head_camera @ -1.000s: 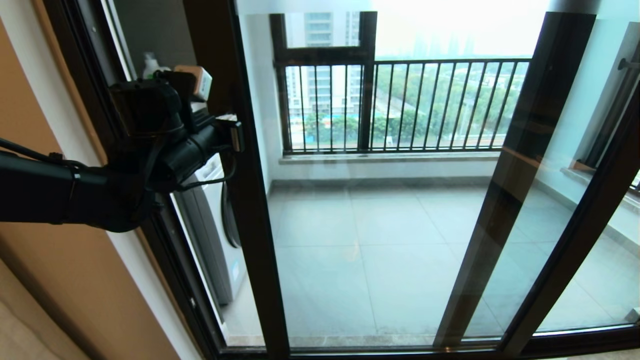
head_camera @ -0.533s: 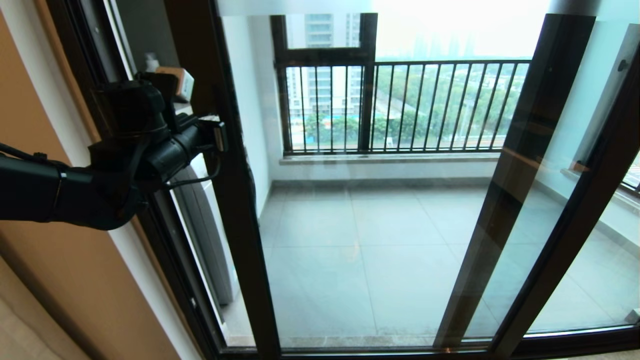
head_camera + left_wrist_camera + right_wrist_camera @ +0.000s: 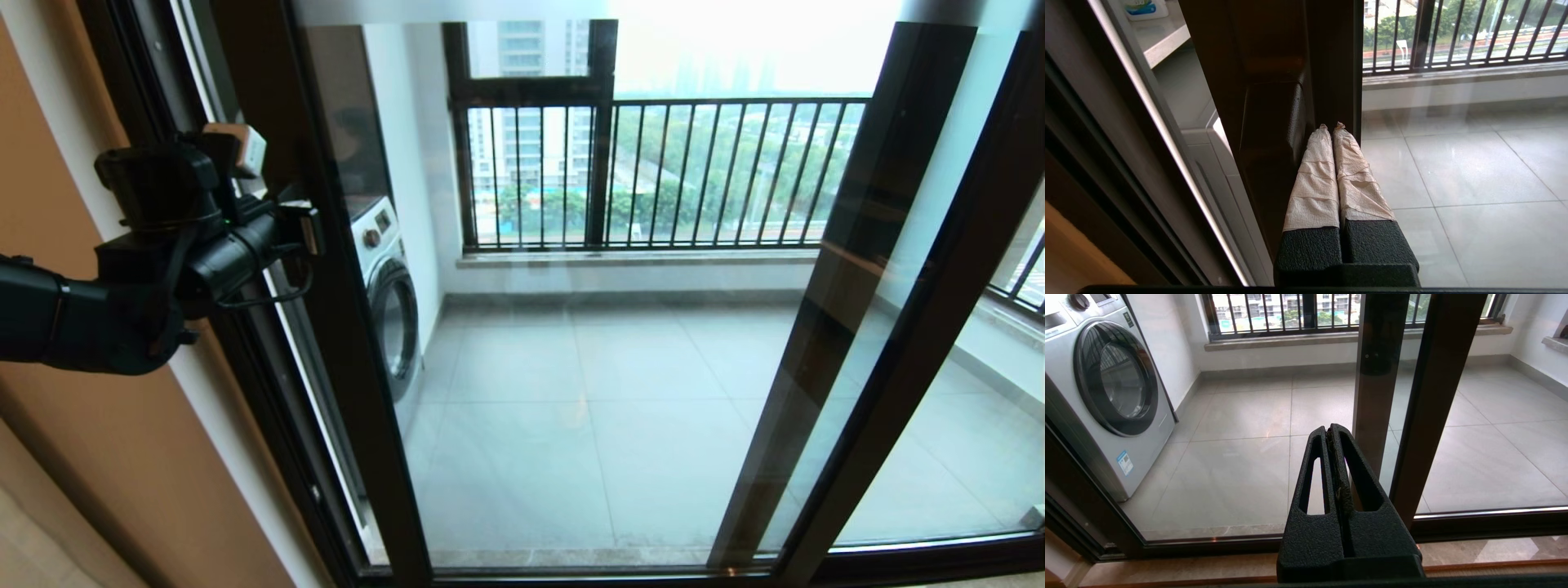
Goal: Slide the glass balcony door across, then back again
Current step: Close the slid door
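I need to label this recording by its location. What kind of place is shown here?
Probably a high-rise flat, seen from inside at its balcony: a sliding glass door, a washing machine on the tiled balcony floor, and a barred railing with tower blocks beyond.

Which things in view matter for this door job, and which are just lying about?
In the job:
glass balcony door
pull handle on its upright
left gripper, shut, right beside that handle

Just lying about:
washing machine
balcony railing
right gripper, shut, idle, facing the glass
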